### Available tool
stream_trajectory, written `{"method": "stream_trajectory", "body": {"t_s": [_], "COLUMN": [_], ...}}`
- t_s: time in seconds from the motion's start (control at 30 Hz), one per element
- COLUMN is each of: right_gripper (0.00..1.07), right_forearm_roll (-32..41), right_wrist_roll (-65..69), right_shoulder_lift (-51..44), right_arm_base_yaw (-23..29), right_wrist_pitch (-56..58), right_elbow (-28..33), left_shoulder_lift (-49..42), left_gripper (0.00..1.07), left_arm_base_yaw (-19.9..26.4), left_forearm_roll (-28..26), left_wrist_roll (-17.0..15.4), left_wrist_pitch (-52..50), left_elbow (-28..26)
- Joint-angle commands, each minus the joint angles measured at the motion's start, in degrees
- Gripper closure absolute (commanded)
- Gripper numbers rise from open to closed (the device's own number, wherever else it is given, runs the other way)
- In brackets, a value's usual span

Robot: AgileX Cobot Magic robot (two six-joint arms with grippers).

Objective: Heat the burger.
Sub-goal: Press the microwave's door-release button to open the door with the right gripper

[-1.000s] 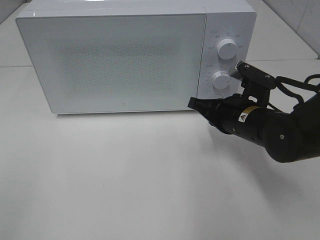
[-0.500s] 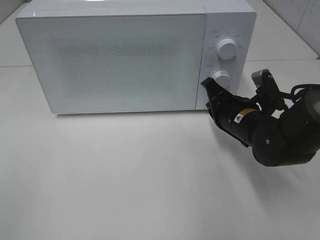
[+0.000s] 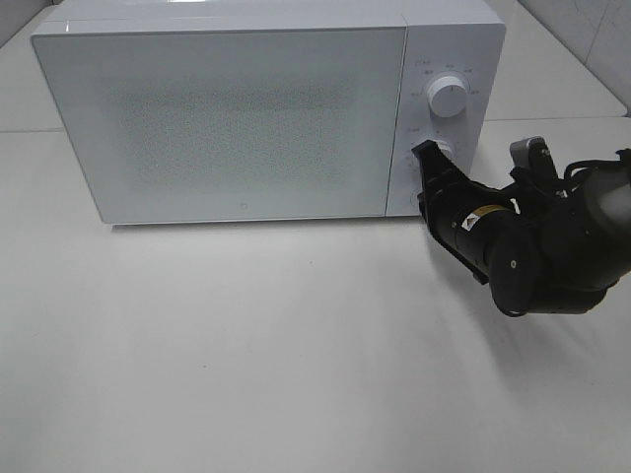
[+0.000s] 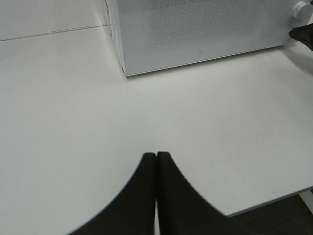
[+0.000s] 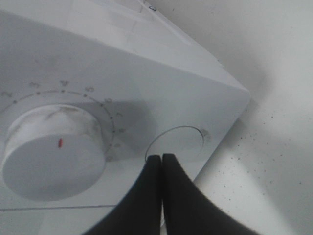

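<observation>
White microwave (image 3: 227,118) at the back of the table (image 3: 246,355), door shut, and that frosted front hides whatever is inside. So the burger is out of sight from every camera. I cannot say where it lies relative to my jaws, nor how it looks.

My right gripper (image 5: 159,157) is up at the control panel, jaws pressed flat together with nothing between them. The tips are at the rim of the round button (image 5: 178,139), just beside the lower dial (image 5: 54,152). Whether they touch the button, I can't tell. That dial carries a red mark, with numbers ringed round it. The upper dial (image 3: 449,97) sits apart, above my wrist.

My left gripper (image 4: 156,156) hangs over the table, well back from the microwave's front corner, jaws closed tight as well, gripping nothing.
</observation>
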Motion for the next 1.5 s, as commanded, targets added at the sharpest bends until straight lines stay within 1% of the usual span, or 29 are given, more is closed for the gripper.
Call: {"method": "stream_trajectory", "body": {"t_s": [0.03,0.33,0.43,0.5,0.6,0.63,0.77,0.83,1.03,1.1,1.2,1.33,1.37,1.5], "right_gripper": [1.07,1.07,1.07,1.07,1.07,1.07,1.07,1.07,1.07,1.07,1.07,1.07,1.07,1.07], "right_forearm_roll": [-1.03,-0.97,-1.89,-4.01,-4.58,-5.04,-4.98,-4.64,-3.72,-2.23,-1.78,-1.6,-1.6,-1.32], "right_wrist_roll": [2.06,2.64,2.81,3.84,4.24,5.27,5.56,5.56,5.56,5.56,5.56,5.56,5.39,5.33], "right_shoulder_lift": [0.4,0.46,1.38,2.41,2.64,3.04,3.27,4.07,4.93,4.93,4.93,4.93,4.93,4.93], "right_arm_base_yaw": [-0.97,-2.12,-2.35,-2.35,-2.35,-2.35,-2.35,-2.35,-2.35,-2.35,-2.35,-2.35,-2.35,-2.35], "right_wrist_pitch": [-1.89,-3.21,-3.04,-3.27,-3.27,-3.21,-3.44,-5.5,-9.28,-10.83,-11.12,-9.63,-9.11,-9.05], "right_elbow": [-0.86,-0.86,-1.43,-2.86,-3.27,-4.24,-5.33,-6.36,-6.88,-6.88,-7.16,-8.94,-10.14,-11.12], "left_shoulder_lift": [-1.15,-1.15,-1.15,-1.15,-1.15,-1.15,-1.15,-1.15,-1.15,-1.15,-1.15,-1.15,-1.15,-1.15], "left_gripper": [1.06,1.06,1.06,1.06,1.06,1.06,1.06,1.06,1.06,1.06,1.06,1.06,1.06,1.06], "left_arm_base_yaw": [0.11,0.11,0.11,0.11,0.11,0.11,0.11,0.11,0.11,0.11,0.11,0.11,0.11,0.11], "left_forearm_roll": [-0.23,-0.23,-0.23,-0.23,-0.23,-0.23,-0.23,-0.23,-0.23,-0.23,-0.23,-0.23,-0.23,-0.23], "left_wrist_roll": [-0.34,-0.34,-0.34,-0.4,-0.4,-0.4,-0.4,-0.4,-0.29,-0.29,-0.29,-0.29,-0.29,-0.29], "left_wrist_pitch": [-0.92,-0.92,-0.92,-0.92,-0.92,-0.92,-0.92,-0.92,-0.92,-0.92,-0.92,-0.92,-0.92,-0.92], "left_elbow": [0.11,0.11,0.11,0.11,0.11,0.11,0.11,0.11,0.11,0.11,0.11,0.11,0.11,0.11]}}
